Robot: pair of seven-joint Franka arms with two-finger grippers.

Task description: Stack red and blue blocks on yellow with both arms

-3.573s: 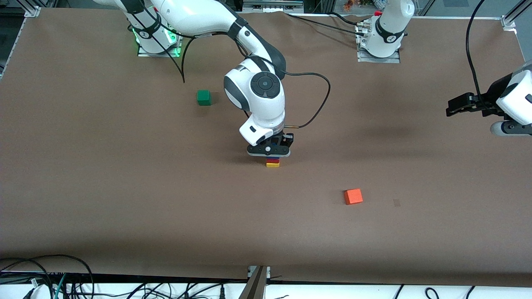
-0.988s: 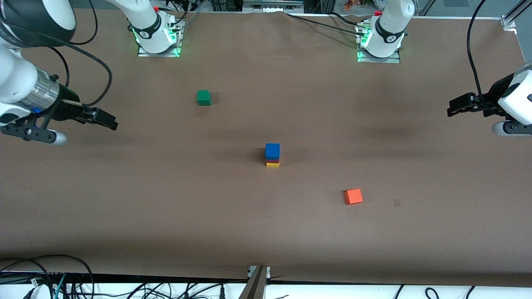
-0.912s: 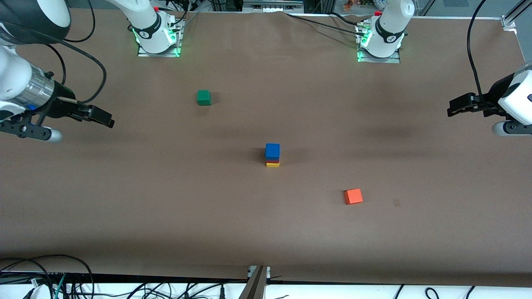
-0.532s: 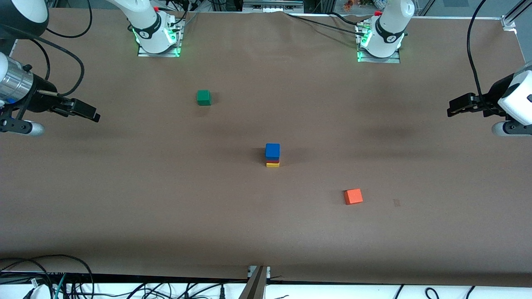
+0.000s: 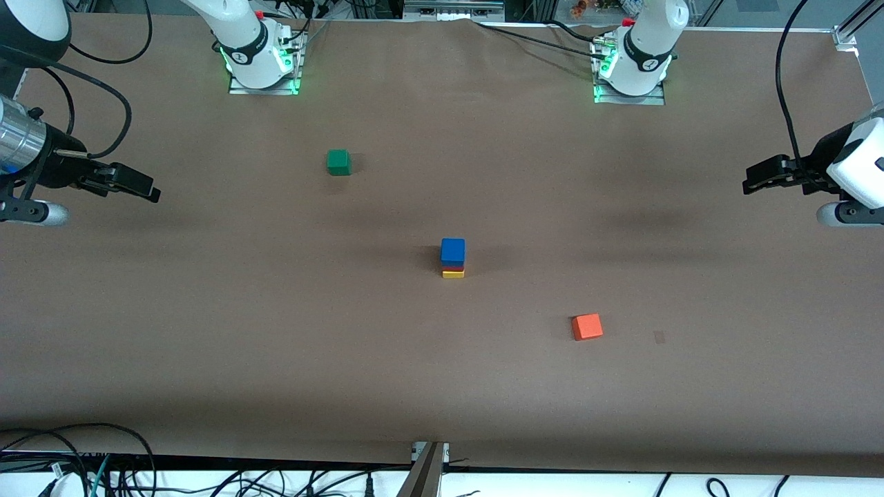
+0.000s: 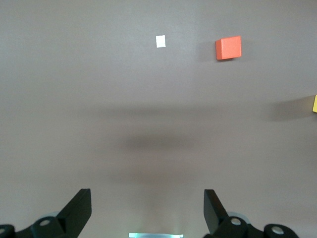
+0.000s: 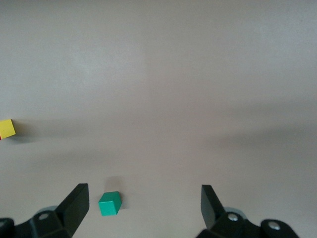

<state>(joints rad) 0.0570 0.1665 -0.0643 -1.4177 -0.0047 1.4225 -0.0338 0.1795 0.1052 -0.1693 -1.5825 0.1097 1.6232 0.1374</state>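
Matte cubes: blue (image 5: 453,249), orange (image 5: 587,326), green (image 5: 338,162); table (image 5: 276,331) matte brown paper-like cover; arms (image 5: 649,34) glossy white plastic.

light: even, bright overhead | shadows: soft smudges on the table (image 5: 276,331) (faint) | focus: sharp | glare: none

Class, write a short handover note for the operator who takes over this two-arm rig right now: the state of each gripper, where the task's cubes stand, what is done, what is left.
Left gripper: open, empty, up over the left arm's end of the table; the arm waits.
Right gripper: open, empty, up over the right arm's end.
Stack at mid-table: small matte blue cube on top, red cube under it, yellow cube on the brown table.
Done: red and blue both sit on yellow, squarely as far as the front view shows.
Left: nothing to place.
Not part of the job: green cube and orange cube, each apart from the stack.
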